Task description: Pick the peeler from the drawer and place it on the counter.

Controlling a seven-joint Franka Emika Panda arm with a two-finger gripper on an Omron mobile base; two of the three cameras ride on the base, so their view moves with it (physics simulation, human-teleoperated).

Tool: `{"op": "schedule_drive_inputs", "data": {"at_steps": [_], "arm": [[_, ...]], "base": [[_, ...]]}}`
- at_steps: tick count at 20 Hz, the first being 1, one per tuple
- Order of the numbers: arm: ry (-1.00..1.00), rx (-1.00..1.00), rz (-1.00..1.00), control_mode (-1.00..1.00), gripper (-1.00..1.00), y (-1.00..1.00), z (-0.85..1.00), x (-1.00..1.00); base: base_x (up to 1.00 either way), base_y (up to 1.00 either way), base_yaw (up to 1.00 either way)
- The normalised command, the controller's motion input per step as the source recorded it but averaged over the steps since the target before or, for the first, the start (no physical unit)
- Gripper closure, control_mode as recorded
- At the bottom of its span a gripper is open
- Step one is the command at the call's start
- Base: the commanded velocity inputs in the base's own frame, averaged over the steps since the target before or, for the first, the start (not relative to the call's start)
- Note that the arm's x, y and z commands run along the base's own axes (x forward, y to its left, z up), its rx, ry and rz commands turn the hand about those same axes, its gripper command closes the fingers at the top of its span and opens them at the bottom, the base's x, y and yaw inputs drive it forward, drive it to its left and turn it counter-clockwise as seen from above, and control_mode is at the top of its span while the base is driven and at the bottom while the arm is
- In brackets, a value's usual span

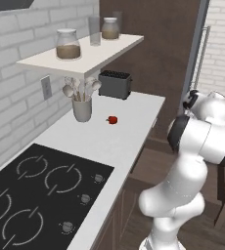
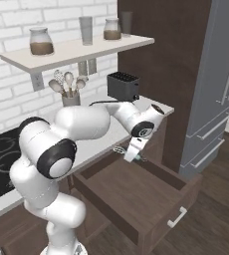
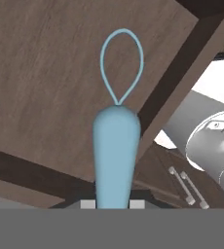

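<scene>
My gripper point(image 3: 116, 204) is shut on the peeler point(image 3: 116, 151), whose light blue handle stands between the fingertips point(image 3: 87, 204) with a thin blue loop at its far end. In the right base view the gripper point(image 2: 130, 152) hangs just above the back edge of the open drawer point(image 2: 136, 194), and the peeler point(image 2: 119, 149) sticks out toward the counter front. The drawer's brown wooden floor point(image 3: 46, 73) lies bare below the tool. The white-grey counter point(image 1: 109, 141) runs along the wall to the left of the arm.
On the counter stand a dark toaster point(image 1: 115, 84), a holder of pale utensils point(image 1: 82, 108), a small red round thing point(image 1: 112, 119) and the black cooktop point(image 1: 41, 190). A shelf point(image 1: 80, 56) with jars hangs above. A grey fridge point(image 2: 221, 89) stands to the right of the drawer.
</scene>
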Motion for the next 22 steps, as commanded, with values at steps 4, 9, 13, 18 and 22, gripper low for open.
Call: {"op": "schedule_drive_inputs", "data": {"at_steps": [4, 9, 13, 18, 22], "arm": [[0.01, 0.01, 0.00, -1.00, 1.00, 1.00, 0.44, 0.06], [0.00, 0.00, -0.07, -1.00, 1.00, 1.00, 0.04, 0.21], [0.11, -0.01, -0.15, -1.00, 1.00, 1.00, 0.00, 0.47], [0.13, -0.10, -0.15, -1.00, 1.00, 1.00, -0.10, 0.63], [0.03, -0.09, -0.14, -1.00, 1.00, 1.00, -0.46, 0.62]], "base": [[0.00, 0.00, 0.00], [0.00, 0.00, 0.00], [0.00, 0.00, 0.00], [0.00, 0.00, 0.00], [0.00, 0.00, 0.00]]}}
